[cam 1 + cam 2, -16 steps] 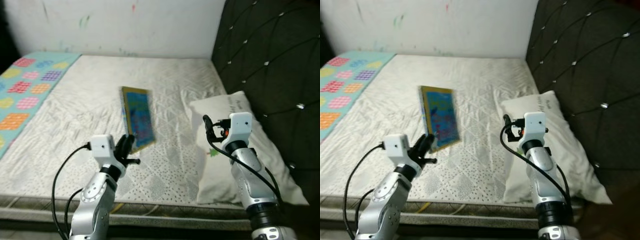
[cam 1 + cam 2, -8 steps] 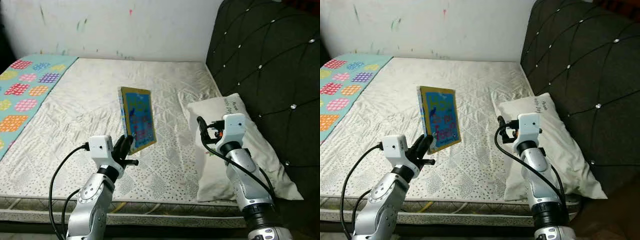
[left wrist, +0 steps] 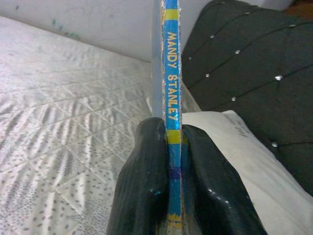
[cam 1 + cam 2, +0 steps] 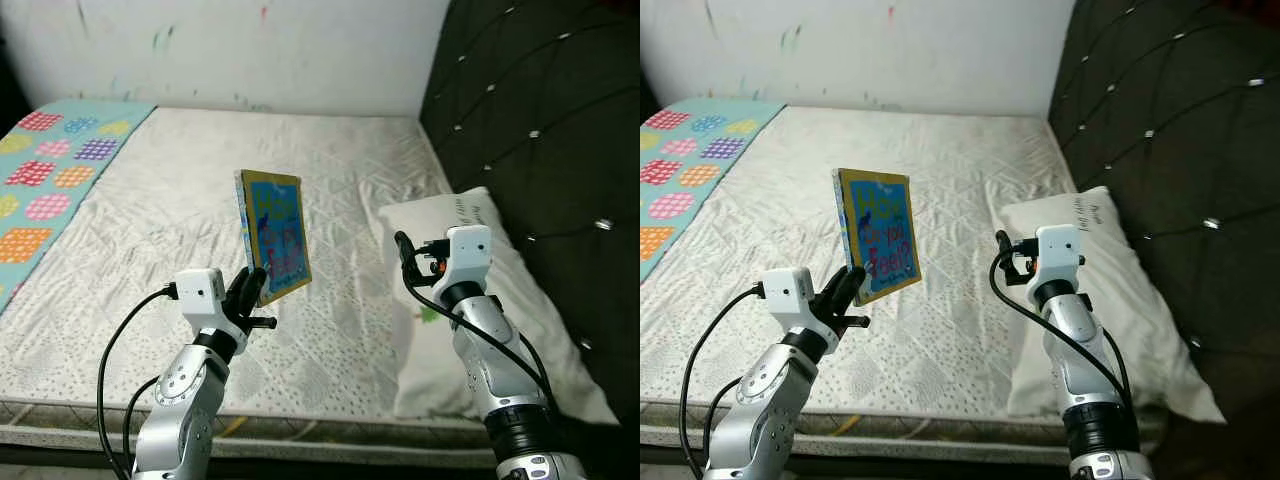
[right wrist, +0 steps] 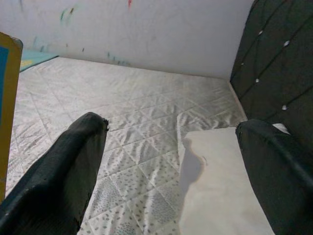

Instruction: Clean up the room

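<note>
Left claw (image 4: pixel 251 296) raised and clamped tight, right claw (image 5: pixel 171 161) apparently spread wide, both arms lifted.

Glossy paper book (image 4: pixel 274 233) (worn spine) over matt quilted cloth mattress (image 4: pixel 180 200).

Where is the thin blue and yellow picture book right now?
The blue and yellow picture book is held upright above the white quilted mattress, clamped at its lower edge by the left gripper, left of the white pillow.
</note>
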### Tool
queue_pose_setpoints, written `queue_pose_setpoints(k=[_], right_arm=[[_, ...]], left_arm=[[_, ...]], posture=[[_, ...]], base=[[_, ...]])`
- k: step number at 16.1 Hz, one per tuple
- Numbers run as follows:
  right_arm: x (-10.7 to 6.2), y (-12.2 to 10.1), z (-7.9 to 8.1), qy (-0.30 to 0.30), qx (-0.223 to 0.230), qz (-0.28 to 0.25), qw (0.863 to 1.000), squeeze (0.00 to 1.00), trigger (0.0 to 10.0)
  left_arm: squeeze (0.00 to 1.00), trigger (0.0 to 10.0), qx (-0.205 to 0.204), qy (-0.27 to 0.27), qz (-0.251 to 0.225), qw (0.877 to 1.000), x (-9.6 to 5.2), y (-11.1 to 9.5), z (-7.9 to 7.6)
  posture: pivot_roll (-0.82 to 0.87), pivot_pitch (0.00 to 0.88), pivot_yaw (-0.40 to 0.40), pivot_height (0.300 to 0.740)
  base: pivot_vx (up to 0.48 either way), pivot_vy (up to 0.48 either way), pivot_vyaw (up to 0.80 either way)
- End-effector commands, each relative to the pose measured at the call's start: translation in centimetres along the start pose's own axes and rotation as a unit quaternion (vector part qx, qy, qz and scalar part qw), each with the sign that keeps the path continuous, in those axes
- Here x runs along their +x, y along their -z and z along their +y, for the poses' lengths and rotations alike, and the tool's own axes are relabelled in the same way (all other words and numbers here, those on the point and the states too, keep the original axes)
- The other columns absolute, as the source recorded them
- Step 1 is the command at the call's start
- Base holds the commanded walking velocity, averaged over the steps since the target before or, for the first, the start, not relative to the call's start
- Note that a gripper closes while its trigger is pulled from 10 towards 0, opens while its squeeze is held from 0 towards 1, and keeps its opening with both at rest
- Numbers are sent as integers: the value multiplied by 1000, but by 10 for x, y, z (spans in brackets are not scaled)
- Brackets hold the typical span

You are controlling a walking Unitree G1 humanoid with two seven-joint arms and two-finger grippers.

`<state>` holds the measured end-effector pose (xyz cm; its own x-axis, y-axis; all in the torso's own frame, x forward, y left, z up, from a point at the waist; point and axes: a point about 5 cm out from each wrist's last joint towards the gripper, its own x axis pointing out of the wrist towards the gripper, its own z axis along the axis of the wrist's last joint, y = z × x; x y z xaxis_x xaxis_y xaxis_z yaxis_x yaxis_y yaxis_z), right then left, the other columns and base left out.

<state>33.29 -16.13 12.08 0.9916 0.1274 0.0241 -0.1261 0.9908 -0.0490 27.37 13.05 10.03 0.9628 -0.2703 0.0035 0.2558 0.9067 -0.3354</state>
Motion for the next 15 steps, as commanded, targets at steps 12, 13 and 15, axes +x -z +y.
queue_pose_setpoints(k=[12, 13, 15], right_arm=[[1, -2, -6, 11, 1, -2, 1000, 0, 10000], [1, -1, -6, 11, 3, 0, 1000, 0, 10000], [0, -1, -6, 11, 2, 0, 1000, 0, 10000]], left_arm=[[0, 10000, 4, 1, -21, 1000, 5, -10, -3], [0, 10000, 3, -1, -21, 1000, 5, -10, -2], [0, 10000, 1, -9, -20, 1000, 4, -10, 0]], posture=[[-52, 0, -13, 740], [-52, 0, -14, 740], [-52, 0, -16, 740]], base=[[49, 0, -34], [0, 0, -800], [0, 0, -800]])
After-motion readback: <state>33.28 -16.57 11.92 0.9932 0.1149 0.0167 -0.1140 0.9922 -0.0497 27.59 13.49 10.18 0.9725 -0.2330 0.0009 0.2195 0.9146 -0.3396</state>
